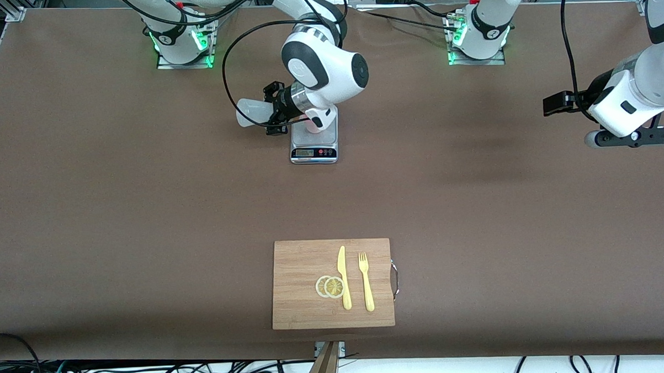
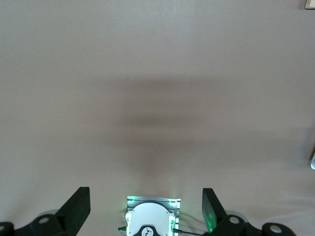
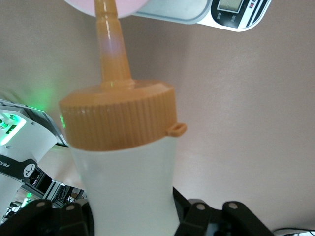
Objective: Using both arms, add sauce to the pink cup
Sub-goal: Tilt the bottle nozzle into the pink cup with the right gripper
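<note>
My right gripper (image 1: 277, 118) is shut on the sauce bottle (image 1: 251, 112), a whitish squeeze bottle with an orange cap (image 3: 120, 115). It holds the bottle tipped over the grey kitchen scale (image 1: 314, 145). The orange nozzle (image 3: 109, 44) reaches the rim of the pink cup (image 3: 123, 6), which stands on the scale. In the front view only a sliver of the cup (image 1: 311, 126) shows under the right arm. My left gripper (image 1: 628, 137) waits in the air over the left arm's end of the table, open and empty; its fingers (image 2: 78, 206) stand wide apart.
A wooden cutting board (image 1: 296, 265) lies nearer to the front camera than the scale. It carries a yellow knife (image 1: 343, 277), a yellow fork (image 1: 365, 282) and two lemon slices (image 1: 330, 286). The left arm's base (image 2: 150, 221) shows in the left wrist view.
</note>
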Robot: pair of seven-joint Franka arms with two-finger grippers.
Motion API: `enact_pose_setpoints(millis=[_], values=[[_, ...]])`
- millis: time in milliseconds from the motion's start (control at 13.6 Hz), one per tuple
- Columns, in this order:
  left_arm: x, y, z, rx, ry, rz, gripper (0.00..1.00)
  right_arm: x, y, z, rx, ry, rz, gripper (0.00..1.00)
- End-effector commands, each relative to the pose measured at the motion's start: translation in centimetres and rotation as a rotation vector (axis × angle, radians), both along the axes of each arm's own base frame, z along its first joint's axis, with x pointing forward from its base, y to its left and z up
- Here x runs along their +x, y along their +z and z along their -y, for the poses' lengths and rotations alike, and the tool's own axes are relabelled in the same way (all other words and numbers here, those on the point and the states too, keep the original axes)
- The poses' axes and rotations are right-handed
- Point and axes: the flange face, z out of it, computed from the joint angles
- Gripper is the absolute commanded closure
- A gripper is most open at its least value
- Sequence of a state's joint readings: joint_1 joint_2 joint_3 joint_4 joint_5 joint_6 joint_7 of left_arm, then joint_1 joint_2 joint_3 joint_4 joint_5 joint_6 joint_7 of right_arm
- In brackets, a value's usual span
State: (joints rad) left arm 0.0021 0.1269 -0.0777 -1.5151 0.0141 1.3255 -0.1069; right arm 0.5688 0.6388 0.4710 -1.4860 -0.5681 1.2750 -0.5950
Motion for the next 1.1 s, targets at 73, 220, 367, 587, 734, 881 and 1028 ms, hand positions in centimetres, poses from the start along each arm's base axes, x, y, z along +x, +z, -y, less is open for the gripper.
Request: enact_pose_setpoints(millis=[73,220,367,587,734,881,1028], values=[[-0.1,0.1,-0.3,0.003,-0.019,-0.001,0.0,0.2,0.6,-0.6,-0.011,0.002,0.014,1.0],[-0.1,0.1,-0.3,0.003,-0.019,-0.001,0.0,0.4,0.7,-0.6,-0.009,0.0,0.018,1.0],[-0.1,0.1,-0.4,0.003,-0.017,-0.001,0.0,0.9,1.0,-0.6,-0.02,0.012,0.04,1.0],[-0.1,0.1,-0.3,0.003,-0.019,-0.001,0.0,0.8,1.2,-1.0,-0.04,0.023,0.055,1.0],[-0.1,0.1,-0.3,0.003,-0.019,-0.001,0.0,1.0,1.2,-1.1,-0.053,0.034,0.073,1.0],[-0.1,0.1,-0.3,0.003,-0.019,-0.001,0.0,0.6,0.5,-1.7,-0.062,0.043,0.079,1.0],[-0.1,0.1,-0.3,0.003,-0.019,-0.001,0.0,0.8,0.6,-1.5,-0.061,0.044,0.078,1.0]])
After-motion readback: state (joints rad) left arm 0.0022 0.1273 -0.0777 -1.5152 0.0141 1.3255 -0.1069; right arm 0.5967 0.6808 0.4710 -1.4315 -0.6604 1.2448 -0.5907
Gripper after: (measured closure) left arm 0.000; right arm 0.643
